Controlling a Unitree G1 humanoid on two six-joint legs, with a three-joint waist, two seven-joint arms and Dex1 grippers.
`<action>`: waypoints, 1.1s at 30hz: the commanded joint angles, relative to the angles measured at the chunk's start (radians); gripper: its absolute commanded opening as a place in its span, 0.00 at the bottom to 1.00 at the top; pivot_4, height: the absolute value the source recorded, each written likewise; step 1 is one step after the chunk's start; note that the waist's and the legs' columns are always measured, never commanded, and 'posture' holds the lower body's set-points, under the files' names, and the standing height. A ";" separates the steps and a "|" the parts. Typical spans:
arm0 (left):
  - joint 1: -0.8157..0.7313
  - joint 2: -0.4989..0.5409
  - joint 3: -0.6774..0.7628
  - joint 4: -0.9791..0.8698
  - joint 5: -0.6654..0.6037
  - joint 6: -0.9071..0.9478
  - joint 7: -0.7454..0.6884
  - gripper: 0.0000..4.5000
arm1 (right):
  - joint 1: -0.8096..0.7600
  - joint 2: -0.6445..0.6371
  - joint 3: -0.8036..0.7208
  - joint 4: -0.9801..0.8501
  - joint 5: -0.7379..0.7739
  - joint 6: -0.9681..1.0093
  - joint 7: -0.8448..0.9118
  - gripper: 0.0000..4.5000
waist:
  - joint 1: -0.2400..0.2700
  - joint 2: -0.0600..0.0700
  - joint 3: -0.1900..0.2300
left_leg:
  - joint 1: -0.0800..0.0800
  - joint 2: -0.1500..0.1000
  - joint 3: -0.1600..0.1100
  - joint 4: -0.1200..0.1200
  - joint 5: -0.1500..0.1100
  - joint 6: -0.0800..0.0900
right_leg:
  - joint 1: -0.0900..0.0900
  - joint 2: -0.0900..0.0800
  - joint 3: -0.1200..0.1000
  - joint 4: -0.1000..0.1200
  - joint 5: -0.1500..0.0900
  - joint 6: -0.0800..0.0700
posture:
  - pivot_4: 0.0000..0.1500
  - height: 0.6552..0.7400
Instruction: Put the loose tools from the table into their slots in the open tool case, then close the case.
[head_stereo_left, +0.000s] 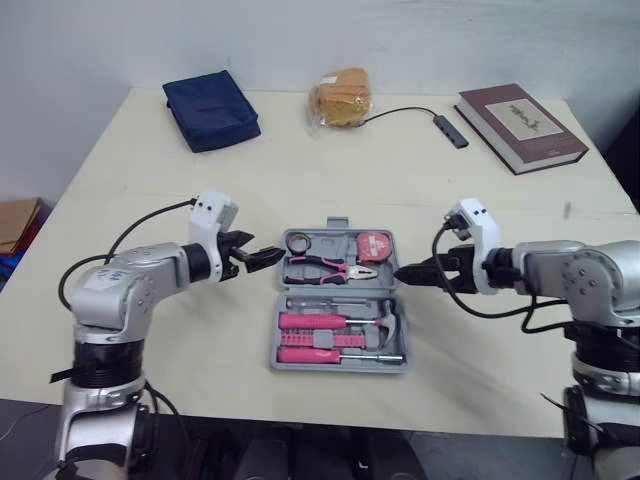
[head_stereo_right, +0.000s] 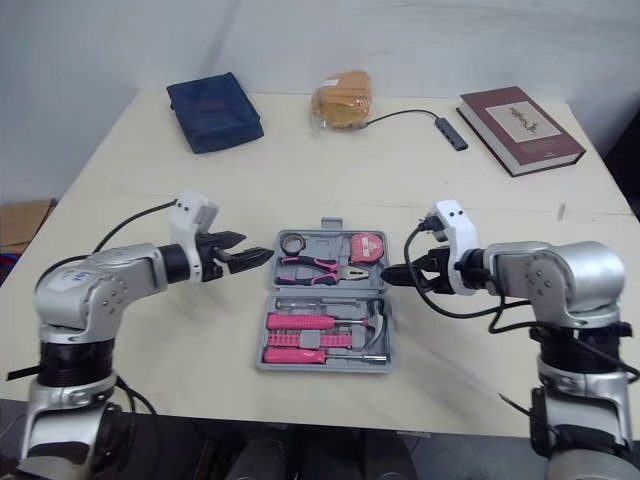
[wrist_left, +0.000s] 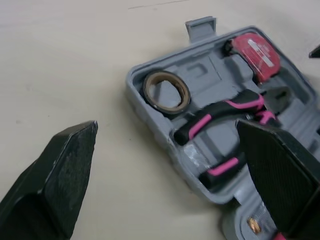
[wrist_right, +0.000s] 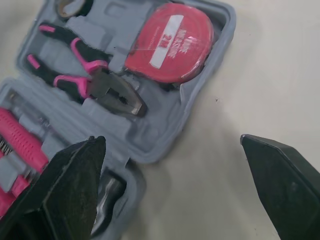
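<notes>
Your left gripper (head_stereo_left: 272, 258) and right gripper (head_stereo_left: 405, 272) both hang wide open beside the full tool case (head_stereo_left: 330, 240) on the table (head_stereo_left: 300, 160); flip one half too fast and the pliers (head_stereo_left: 325, 267) could tumble out.

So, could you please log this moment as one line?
tool case open, tools slotted | left gripper jaws open, beside case | right gripper jaws open, beside case

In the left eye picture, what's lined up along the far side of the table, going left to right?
navy blue pouch → clear bag of bread → grey cable adapter → brown hardcover book
</notes>
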 joint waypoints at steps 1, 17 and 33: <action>-0.018 -0.002 -0.027 0.000 0.047 -0.005 0.059 0.99 | -0.044 0.002 0.041 0.033 -0.049 0.002 -0.053 1.00 | 0.001 0.000 0.000 | -0.003 -0.001 0.000 0.001 0.001 0.000 | -0.003 0.000 0.000 0.001 0.000 0.000 | 1.00 1.00; -0.069 -0.068 -0.087 0.096 0.120 0.003 0.157 0.99 | -0.104 0.103 0.089 0.149 -0.120 -0.006 -0.132 1.00 | 0.013 -0.001 0.000 | -0.007 -0.002 0.006 0.007 0.003 0.000 | -0.011 0.000 0.001 0.014 0.001 0.001 | 1.00 1.00; -0.071 -0.145 -0.109 0.095 0.094 0.036 0.133 0.06 | -0.072 0.229 -0.051 0.123 -0.143 0.082 -0.211 0.18 | 0.013 -0.004 -0.003 | -0.003 -0.002 0.008 0.007 0.003 0.000 | -0.010 0.000 0.003 0.015 0.000 0.001 | 1.00 1.00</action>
